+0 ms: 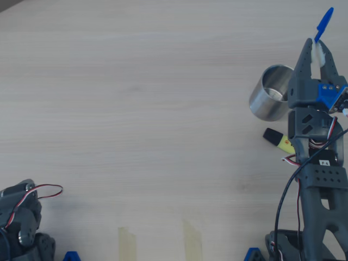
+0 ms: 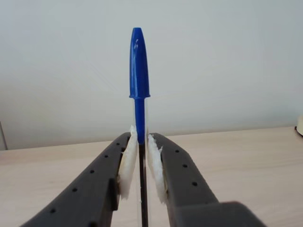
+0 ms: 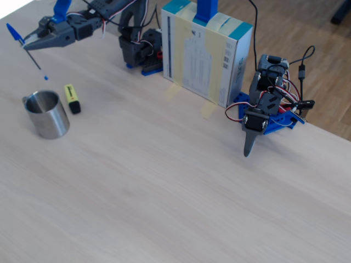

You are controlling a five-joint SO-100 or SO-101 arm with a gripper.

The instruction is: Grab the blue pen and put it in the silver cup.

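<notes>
Grip: we are holding the thin blue-capped ballpoint pen with the clear barrel in our dark two-finger gripper with white padded tips; the jaws are nearly shut, pinching the barrel just below the cap.
Pen position: we are carrying it in the air, clear of the pale wooden table. In the fixed view its small blue end plug is hanging near, above and a little behind the shiny cylindrical steel cup with the small loop handle, not inside it.
Long axis: in the fixed view the pen is slanting, cap up and to the left, plug end down and to the right toward the cup. In the overhead view the cap is pointing away from the arm, beyond the fingertips.
Risk, missing the mouth: we are judging that the lower tip is not yet over the opening, so letting go now could drop the pen onto the table beside the cup.
Risk, striking the rim: because the pen is tilted, lowering it could knock the tip on the rim and tip or push the light cup.
Risk, slipping: we are gripping a slim, smooth barrel, so it could pivot between the pads.
Nearby clutter: the thick yellow highlighter with a black cap is lying just beside the cup; a stray pen could land against it.
</notes>
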